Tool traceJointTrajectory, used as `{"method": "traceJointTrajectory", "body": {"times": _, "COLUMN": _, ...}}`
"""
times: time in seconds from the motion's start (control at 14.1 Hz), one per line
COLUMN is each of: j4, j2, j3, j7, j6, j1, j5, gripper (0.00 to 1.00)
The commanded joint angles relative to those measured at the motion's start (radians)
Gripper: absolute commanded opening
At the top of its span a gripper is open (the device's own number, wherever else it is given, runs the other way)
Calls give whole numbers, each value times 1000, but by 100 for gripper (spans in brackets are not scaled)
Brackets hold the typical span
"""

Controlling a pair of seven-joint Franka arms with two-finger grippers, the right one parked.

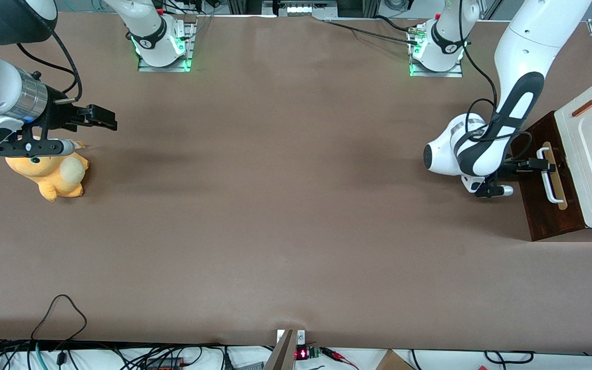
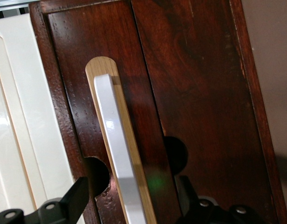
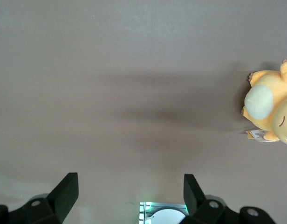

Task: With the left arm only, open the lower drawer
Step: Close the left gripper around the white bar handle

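Left arm (image 1: 501,128) at cabinet, working arm's end of desk (image 1: 275,205) | gripper (image 1: 545,165) fingers (image 2: 73,200) spread, straddling white handle (image 2: 116,154) unclamped | upper drawer (image 1: 545,200) dark front faces gripper

Pincer (image 1: 545,165) astride upper drawer (image 1: 542,205) handle (image 1: 550,177)

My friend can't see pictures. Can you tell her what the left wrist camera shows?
The gripper is open, with one black finger on each side of the white bar handle on the dark brown upper drawer. A cream-white cabinet top lies beside it.
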Motion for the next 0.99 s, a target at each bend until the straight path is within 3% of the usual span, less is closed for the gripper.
{"method": "traceJointTrajectory", "body": {"times": 0.0, "j4": 9, "j2": 10, "j3": 0, "j7": -14, "j6": -19, "j1": 4, "j5": 27, "gripper": 83}}
{"method": "traceJointTrajectory", "body": {"times": 0.71, "j4": 10, "j2": 11, "j3": 16, "j7": -17, "j6": -22, "j1": 6, "j5": 27, "gripper": 62}}
{"method": "traceJointTrajectory", "body": {"times": 0.92, "j4": 12, "j2": 11, "j3": 16, "j7": -17, "j6": -19, "j1": 6, "j5": 28, "gripper": 40}}
